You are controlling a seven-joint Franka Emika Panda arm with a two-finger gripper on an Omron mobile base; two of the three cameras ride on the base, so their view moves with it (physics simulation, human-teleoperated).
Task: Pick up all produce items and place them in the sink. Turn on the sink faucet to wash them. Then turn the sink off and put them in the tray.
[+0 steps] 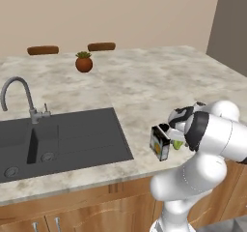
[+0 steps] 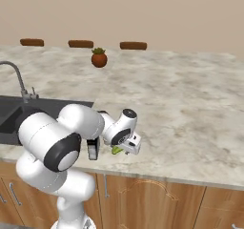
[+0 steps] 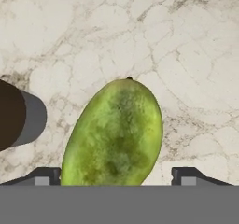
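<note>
Fruit: the green-yellow oval fruit (image 3: pixel 114 134) lies on the marble table (image 1: pixel 144 81), near the front edge and well to the right of the sink (image 1: pixel 58 139).
Fruit and tool: in the hand view the fruit fills the space between the two dark finger tips — one tip (image 3: pixel 44 176) on its left side, the other on its right side, with a gap of bare marble on the right side only. I cannot tell if a tip touches it.
Tool: the tool (image 2: pixel 119 149) is low over the fruit, its jaws spread wide, holding nothing.
Fruit in base views: only a small green part (image 1: pixel 177 144) looks out from under the hand.
Dark box: a small dark box (image 1: pixel 159 142) with a yellow mark stands just beside the fruit, on the sink side; in the hand view a round dark thing is at the left edge.
Sink: dark grey, set in the table; its basins look bare.
Faucet: the grey gooseneck faucet (image 1: pixel 19 98) stands behind the sink.
Plant pot: a brown pot (image 1: pixel 84 63) with a green plant — far back on the table.
</note>
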